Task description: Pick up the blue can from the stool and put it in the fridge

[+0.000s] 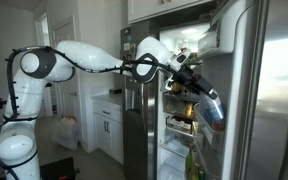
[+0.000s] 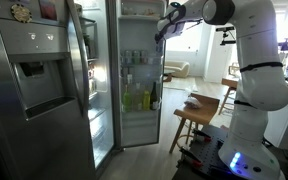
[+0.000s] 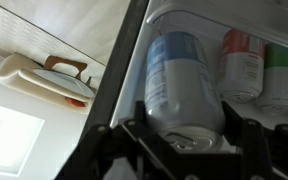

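Pinching blue can (image 3: 184, 80) btwn fingers (image 3: 139, 140), ctr of wrist view. Holding it within open fridge (image 1: 274, 100), just beside red-white can (image 3: 242, 62) at upper right. Seen as tilted blue can (image 1: 212, 108), right of ctr, in exterior view.

A red can (image 3: 241, 62) and the fridge (image 3: 114, 90) frame closely flank the blue can (image 3: 182, 75)

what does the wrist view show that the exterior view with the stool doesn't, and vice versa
Only the wrist view: the blue can between the fingers of the gripper, with a red-and-white container and a green one close by. Only that exterior view: the stool, the robot's white base, the dispenser door. Both: the fridge door's shelf with the gripper at it.
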You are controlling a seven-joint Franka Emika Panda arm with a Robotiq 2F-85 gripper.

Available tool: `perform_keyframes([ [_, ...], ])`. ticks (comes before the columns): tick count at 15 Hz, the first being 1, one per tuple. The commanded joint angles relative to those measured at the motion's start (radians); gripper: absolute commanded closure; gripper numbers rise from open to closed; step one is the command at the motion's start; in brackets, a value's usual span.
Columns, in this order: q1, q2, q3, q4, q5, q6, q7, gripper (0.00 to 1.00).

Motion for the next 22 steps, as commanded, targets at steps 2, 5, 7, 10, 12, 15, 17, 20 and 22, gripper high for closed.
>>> perform_keyframes([
  [2, -0.200, -0.017, 0.216, -0.003, 0.104, 0.082, -0.163, 0.53],
  [5, -0.286, -0.009, 0.301, 0.006, 0.213, 0.092, -0.280, 0.53],
  [7, -0.327, -0.010, 0.347, 0.012, 0.299, 0.085, -0.369, 0.53],
  [10, -0.375, 0.002, 0.399, 0.030, 0.411, 0.068, -0.474, 0.53],
  [12, -0.396, 0.014, 0.419, 0.039, 0.456, 0.061, -0.518, 0.53],
  [15, -0.421, 0.040, 0.439, 0.057, 0.498, 0.048, -0.549, 0.53],
  [17, -0.439, 0.065, 0.450, 0.075, 0.519, 0.039, -0.558, 0.53],
  [20, -0.465, 0.111, 0.465, 0.109, 0.537, 0.018, -0.550, 0.53],
  [22, -0.473, 0.149, 0.469, 0.144, 0.533, -0.006, -0.528, 0.53],
])
